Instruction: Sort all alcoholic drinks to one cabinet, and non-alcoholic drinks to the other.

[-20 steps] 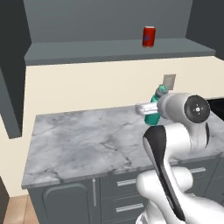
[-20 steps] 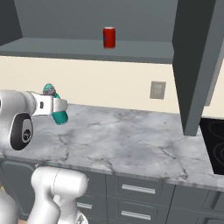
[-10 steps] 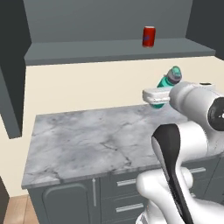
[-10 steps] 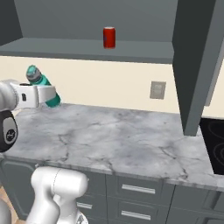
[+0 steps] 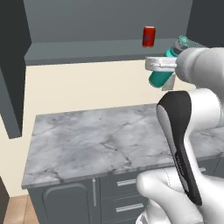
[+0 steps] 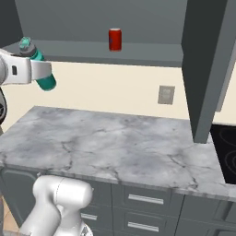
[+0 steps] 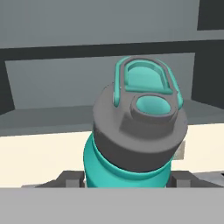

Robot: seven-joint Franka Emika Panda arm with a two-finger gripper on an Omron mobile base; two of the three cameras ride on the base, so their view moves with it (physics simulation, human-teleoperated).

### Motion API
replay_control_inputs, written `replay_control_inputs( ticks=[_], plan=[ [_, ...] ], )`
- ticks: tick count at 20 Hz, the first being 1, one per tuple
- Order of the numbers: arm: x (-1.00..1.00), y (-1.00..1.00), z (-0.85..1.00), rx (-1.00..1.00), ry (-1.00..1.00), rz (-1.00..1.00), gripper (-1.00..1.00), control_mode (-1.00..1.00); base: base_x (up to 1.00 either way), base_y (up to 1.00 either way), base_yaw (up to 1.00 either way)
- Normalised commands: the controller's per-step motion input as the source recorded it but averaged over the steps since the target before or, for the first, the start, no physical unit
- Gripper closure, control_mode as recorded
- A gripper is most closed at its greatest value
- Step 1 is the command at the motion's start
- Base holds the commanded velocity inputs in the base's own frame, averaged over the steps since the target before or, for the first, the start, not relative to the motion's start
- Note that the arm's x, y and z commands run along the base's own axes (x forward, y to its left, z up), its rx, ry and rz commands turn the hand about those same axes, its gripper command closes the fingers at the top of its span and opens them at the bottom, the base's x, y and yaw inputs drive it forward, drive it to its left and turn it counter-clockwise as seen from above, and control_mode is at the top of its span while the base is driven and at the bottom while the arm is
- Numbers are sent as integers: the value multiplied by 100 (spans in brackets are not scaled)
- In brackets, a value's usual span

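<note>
gripper: gripper clamped on the teal bottle, fingers pressed to its sides; in the right base view the gripper wraps the bottle's middle; the hand view has the gripper at the bottom, its finger tips on either side of the bottle body
teal bottle: held in the air, well above the marble countertop, tilted, grey cap pointing up and back toward the robot; teal carry loop on top of the cap; touches nothing but the gripper
bottle height: about level with the front edge of the cabinet shelf, just in front of it, not on it
red soda can: red soda can upright on the shelf floor of the open dark grey wall cabinet, silver top; right base view has the can near the shelf middle, well apart from the bottle
second cabinet: dark grey cabinet side hangs right of the open one
countertop: grey marbled, the stretch under the bottle bare
wall: cream, grey outlet plate above the counter
base drawers: grey fronts with silver handles below the counter
stove: black cooktop edge at far right of the right base view
</note>
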Motion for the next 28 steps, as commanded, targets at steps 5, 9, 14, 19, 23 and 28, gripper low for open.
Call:
replay_control_inputs(
  ticks=[5,9,14,19,23,28],
  plan=[
    [52,1,20,-1,-4,0,100,-100,0,0,0],
    [61,0,2,-6,-9,0,100,-100,0,0,0],
    [21,11,39,-6,-8,0,100,-100,0,0,0],
    [31,3,25,0,0,0,100,-100,0,0,0],
    [74,0,-2,0,3,3,100,-100,0,0,0],
    [75,1,-17,0,0,4,100,-100,0,0,0]
  ],
)
